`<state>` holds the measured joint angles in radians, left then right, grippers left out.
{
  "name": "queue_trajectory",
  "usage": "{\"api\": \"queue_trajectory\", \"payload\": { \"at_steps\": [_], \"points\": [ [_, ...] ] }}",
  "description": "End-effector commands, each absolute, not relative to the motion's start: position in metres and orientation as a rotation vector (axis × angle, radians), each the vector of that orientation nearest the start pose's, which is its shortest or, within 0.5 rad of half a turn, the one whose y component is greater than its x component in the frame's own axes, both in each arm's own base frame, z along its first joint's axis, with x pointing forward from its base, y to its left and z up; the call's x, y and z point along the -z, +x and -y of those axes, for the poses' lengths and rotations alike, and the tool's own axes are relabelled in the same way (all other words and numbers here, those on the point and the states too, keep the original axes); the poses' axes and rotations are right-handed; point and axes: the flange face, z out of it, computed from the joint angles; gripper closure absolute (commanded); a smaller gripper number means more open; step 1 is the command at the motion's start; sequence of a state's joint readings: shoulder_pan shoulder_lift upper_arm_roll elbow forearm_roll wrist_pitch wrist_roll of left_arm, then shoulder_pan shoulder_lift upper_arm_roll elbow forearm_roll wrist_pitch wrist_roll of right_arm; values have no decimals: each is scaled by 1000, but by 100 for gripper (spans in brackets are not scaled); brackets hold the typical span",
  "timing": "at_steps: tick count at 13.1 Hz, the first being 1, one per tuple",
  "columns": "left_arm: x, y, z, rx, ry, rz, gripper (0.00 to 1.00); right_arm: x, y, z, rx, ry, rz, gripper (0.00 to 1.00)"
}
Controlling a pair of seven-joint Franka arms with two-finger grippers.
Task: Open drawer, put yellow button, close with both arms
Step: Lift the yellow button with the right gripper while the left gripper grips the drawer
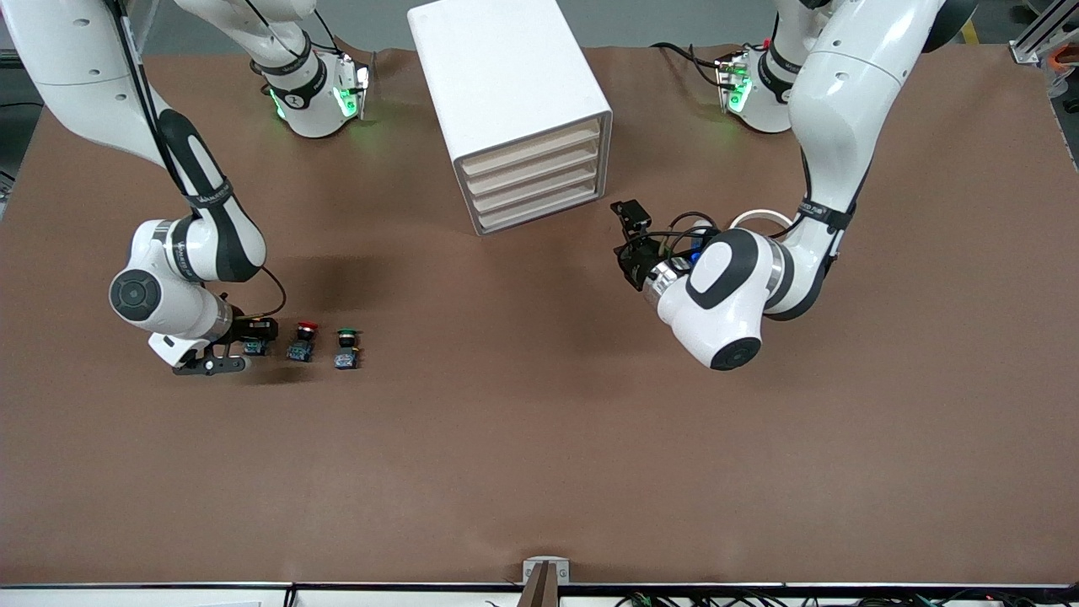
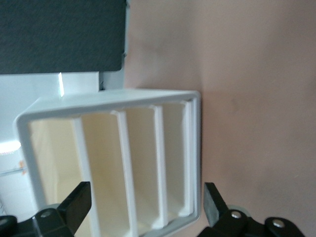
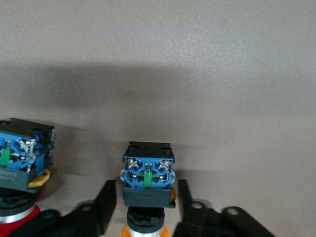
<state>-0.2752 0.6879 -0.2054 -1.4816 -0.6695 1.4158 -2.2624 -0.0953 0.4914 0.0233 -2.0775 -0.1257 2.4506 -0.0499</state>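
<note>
The yellow button (image 1: 255, 345) lies on the table toward the right arm's end. In the right wrist view its blue base and black body (image 3: 147, 177) sit between the fingers. My right gripper (image 1: 244, 346) is open around it (image 3: 145, 197), with a small gap on each side. The white cabinet (image 1: 514, 110) stands at the table's middle with all four drawers shut. The top drawer (image 1: 533, 145) is also in the left wrist view (image 2: 54, 158). My left gripper (image 1: 625, 242) is open and empty in front of the cabinet (image 2: 146, 195), apart from it.
A red-capped button (image 1: 303, 337) lies beside the yellow one and also shows in the right wrist view (image 3: 22, 158). A green-capped button (image 1: 346, 347) lies past it toward the left arm's end. The brown table (image 1: 539, 438) stretches toward the front camera.
</note>
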Motion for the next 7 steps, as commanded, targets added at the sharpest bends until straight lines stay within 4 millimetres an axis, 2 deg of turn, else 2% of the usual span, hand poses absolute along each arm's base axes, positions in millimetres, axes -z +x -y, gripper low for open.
{"api": "queue_trajectory", "payload": {
  "at_steps": [1, 2, 3, 5, 7],
  "points": [
    [-281, 540, 350, -1255, -1214, 1891, 0, -180, 575, 37, -171, -3198, 133, 79],
    [-280, 538, 351, -1269, -1183, 1877, 0, -182, 577, 35, -164, -3198, 138, 90],
    [-280, 535, 356, -1289, -1162, 1863, 0, -186, 582, 34, -147, -3201, 142, 93],
    [-276, 520, 375, -1277, -1136, 1817, 0, -204, 591, 23, -107, -3206, 166, 92],
    [-279, 510, 388, -1295, -1114, 1782, 0, -241, 597, 15, -25, -3214, 180, 92]
  ]
}}
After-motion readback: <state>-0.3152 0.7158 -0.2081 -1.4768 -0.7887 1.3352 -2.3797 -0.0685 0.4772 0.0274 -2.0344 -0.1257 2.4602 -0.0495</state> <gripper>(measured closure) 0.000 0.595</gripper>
